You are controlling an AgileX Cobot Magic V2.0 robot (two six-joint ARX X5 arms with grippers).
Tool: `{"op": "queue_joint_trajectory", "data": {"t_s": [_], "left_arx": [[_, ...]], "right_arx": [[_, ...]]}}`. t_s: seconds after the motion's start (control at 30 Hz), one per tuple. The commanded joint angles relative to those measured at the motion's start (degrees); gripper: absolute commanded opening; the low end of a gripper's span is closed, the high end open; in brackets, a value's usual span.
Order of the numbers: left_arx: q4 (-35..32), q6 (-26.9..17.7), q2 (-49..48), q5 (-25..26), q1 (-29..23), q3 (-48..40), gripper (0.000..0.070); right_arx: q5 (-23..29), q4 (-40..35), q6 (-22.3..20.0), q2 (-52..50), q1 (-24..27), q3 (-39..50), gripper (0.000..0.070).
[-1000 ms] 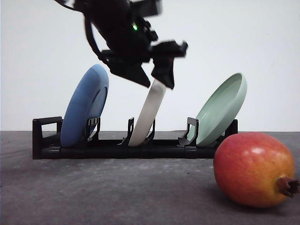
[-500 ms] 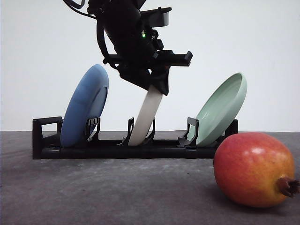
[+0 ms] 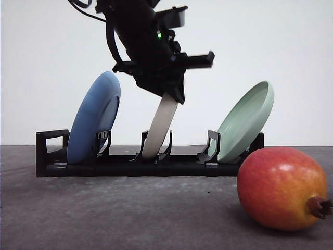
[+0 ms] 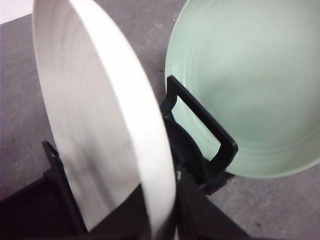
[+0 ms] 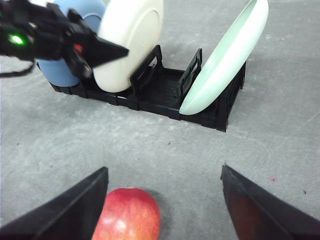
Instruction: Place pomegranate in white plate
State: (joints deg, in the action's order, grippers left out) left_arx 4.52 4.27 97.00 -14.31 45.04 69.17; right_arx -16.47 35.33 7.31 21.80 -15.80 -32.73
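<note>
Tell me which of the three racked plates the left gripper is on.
The white plate in the middle slot; the left gripper is at its top rim. The blue plate and green plate stand untouched.

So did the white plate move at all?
Yes. The white plate has tipped a bit more upright in the rack, its top edge leaning less toward the green plate.

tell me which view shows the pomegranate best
The front view: the whole pomegranate sits on the table near right, crown nub visible. The right wrist view catches just its top, cut by the frame edge.
</note>
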Motion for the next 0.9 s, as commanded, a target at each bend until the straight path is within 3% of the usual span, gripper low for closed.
{"op": "queue_joint_trajectory", "data": {"t_s": [0.0, 0.43, 0.57, 0.87], "left_arx": [[-0.9, 0.3, -1.7, -0.4, 0.3, 1.5, 0.0012], [3.2, 4.7, -15.1, 11.2, 0.5, 1.4, 0.0012], [8.1, 6.0, -21.1, 11.3, 1.7, -0.3, 0.0012], [5.9, 6.4, -39.3, 9.4, 5.2, -18.2, 0.0012]], "right_arx": [[0.0, -0.5, -0.5, 0.2, -0.3, -0.9, 0.0456], [0.0, -0.5, -0.5, 0.2, -0.3, -0.9, 0.0455], [0.0, -0.5, -0.5, 0.2, -0.3, -0.9, 0.0456], [0.0, -0.6, -0.5, 0.2, -0.3, -0.9, 0.0456]]}}
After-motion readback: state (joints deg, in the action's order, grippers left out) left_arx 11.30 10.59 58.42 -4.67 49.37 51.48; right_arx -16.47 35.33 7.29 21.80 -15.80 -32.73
